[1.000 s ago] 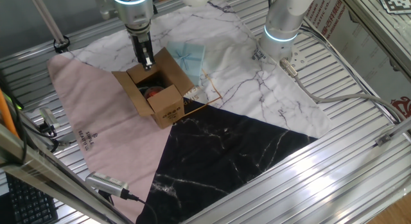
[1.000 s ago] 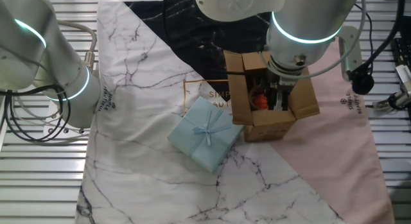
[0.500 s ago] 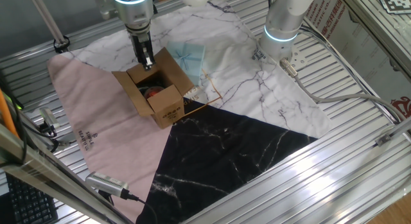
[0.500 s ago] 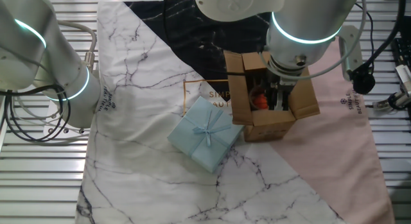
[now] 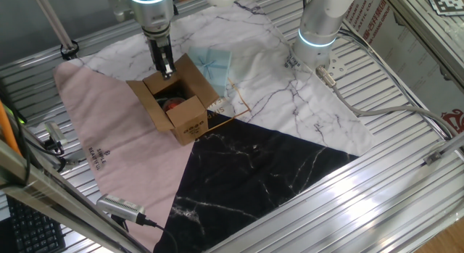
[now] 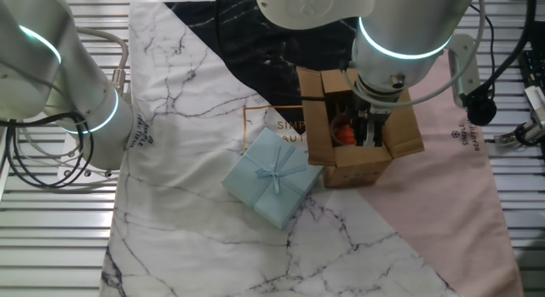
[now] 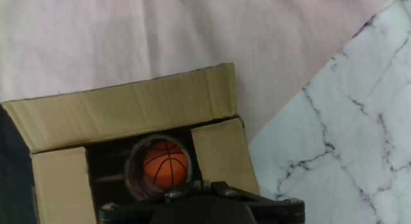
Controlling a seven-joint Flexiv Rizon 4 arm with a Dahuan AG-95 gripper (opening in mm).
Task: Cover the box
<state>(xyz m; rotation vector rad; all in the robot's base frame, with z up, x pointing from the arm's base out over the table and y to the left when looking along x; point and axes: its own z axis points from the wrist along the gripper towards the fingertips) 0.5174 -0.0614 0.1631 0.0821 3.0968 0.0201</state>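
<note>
Over the open box, pincer tips hidden by a flap, grip state unreadable, orange ball half shadowed inside

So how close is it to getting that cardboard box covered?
Not far along. The box is open, its flaps standing or splayed out, and a small basketball shows inside. The gripper sits at one flap's edge, seemingly about to fold it. All the flaps remain to be closed.

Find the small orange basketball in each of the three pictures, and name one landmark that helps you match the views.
One fixed view: the basketball shows faintly inside the open box, left of centre.
The other fixed view: it sits inside the box, right of centre, beside the gripper.
Hand view: bottom centre, within a ring.
Shared landmark: the box's raised flaps.
</note>
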